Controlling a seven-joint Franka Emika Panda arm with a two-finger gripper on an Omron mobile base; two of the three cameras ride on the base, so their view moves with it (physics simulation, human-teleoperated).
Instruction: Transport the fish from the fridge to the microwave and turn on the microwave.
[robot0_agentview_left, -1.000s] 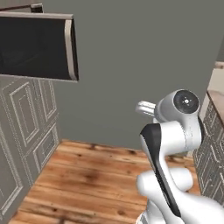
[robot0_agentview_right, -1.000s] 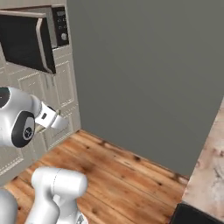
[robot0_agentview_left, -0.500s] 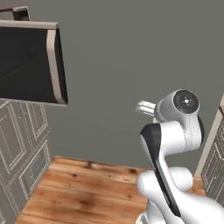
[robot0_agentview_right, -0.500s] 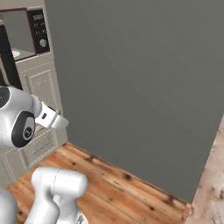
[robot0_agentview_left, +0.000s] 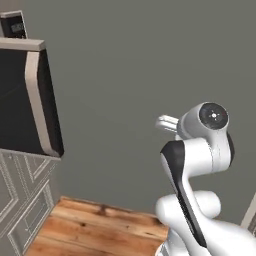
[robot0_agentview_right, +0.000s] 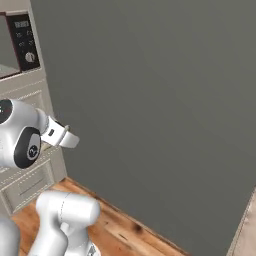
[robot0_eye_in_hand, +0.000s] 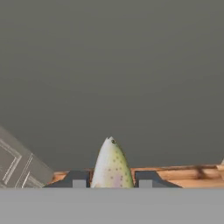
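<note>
In the hand view the fish (robot0_eye_in_hand: 111, 164), pale beige-green with dark speckles, stands up between the two dark fingertips of my gripper (robot0_eye_in_hand: 111, 180), which is shut on it. Its pointed end faces a plain grey wall. The microwave's open door (robot0_agentview_left: 27, 100), dark glass in a beige frame, hangs at the left of the left base view. Its black control panel (robot0_agentview_right: 22, 40) with buttons and a knob is at the top left of the right base view. The fridge is out of view.
A flat grey wall (robot0_agentview_left: 150, 75) stands straight ahead in both base views. Cream panelled cabinet doors (robot0_agentview_left: 20, 200) sit under the microwave, with a drawer front (robot0_agentview_right: 27, 185) beside the arm. Wooden floor (robot0_agentview_left: 90, 230) runs along the wall's foot.
The whole scene has shifted: the base has driven closer to the microwave, whose door and panel now appear larger and further left. The fish stays held in the gripper.
</note>
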